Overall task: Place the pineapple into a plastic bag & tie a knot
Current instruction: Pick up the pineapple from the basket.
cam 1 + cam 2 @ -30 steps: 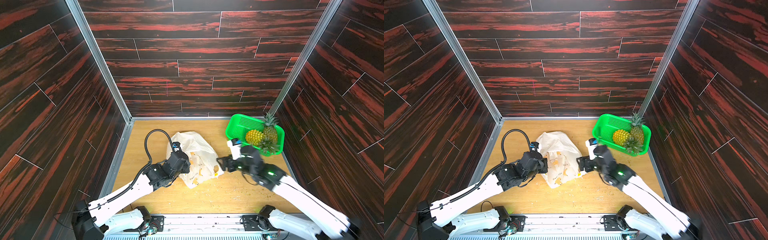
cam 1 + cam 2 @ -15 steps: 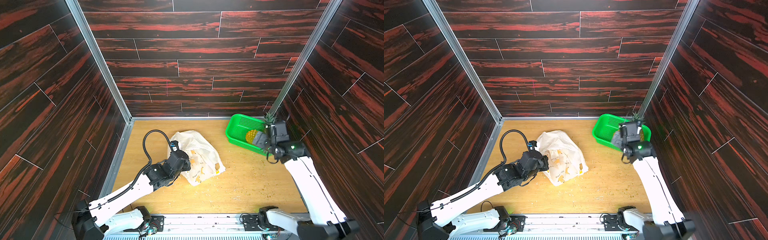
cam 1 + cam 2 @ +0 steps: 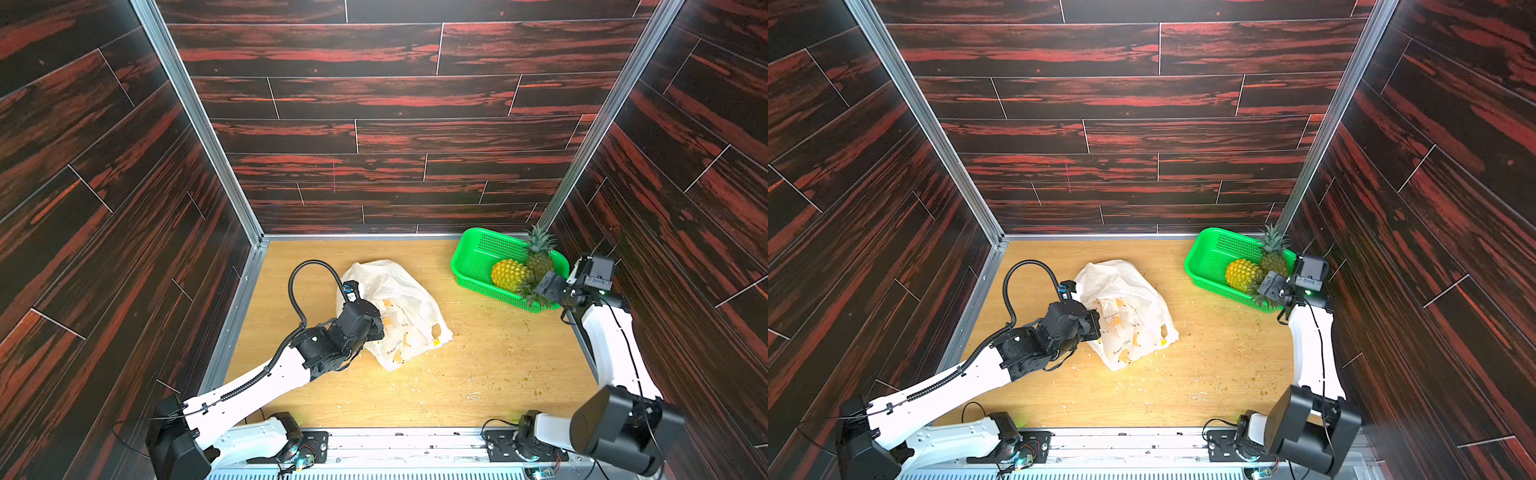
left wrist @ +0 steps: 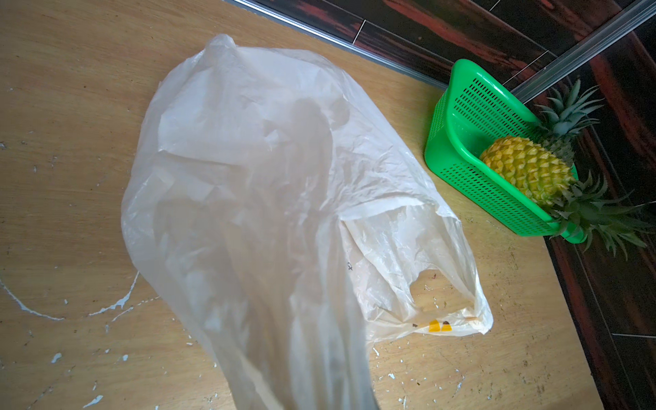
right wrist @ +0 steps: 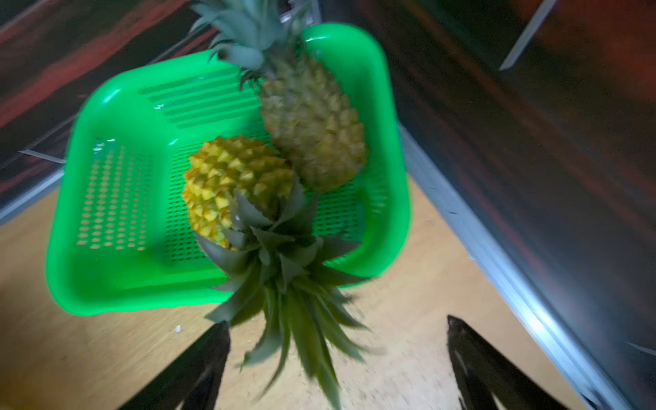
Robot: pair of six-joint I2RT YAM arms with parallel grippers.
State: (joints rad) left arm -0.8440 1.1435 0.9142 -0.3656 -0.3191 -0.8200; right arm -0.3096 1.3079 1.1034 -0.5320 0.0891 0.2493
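both top views are sharp and evenly bright on the wooden table, lit seemingly from above. the dark wall panels carry a soft sheen, and straight lines stay straight toward the edges. the left wrist view is crisp, but the plastic bag goes soft and grey nearest the lens. the right wrist view is dim and blurred, though the yellow pineapple is fairly clear.

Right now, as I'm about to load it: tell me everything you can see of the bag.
The bag is thin, crinkly, translucent white plastic printed with yellow bananas and black lettering. It lies crumpled and unknotted on the table, mouth and handle hole on its right side, apart from the basket. Nothing shows inside. The left end effector, shut, holds one edge raised.
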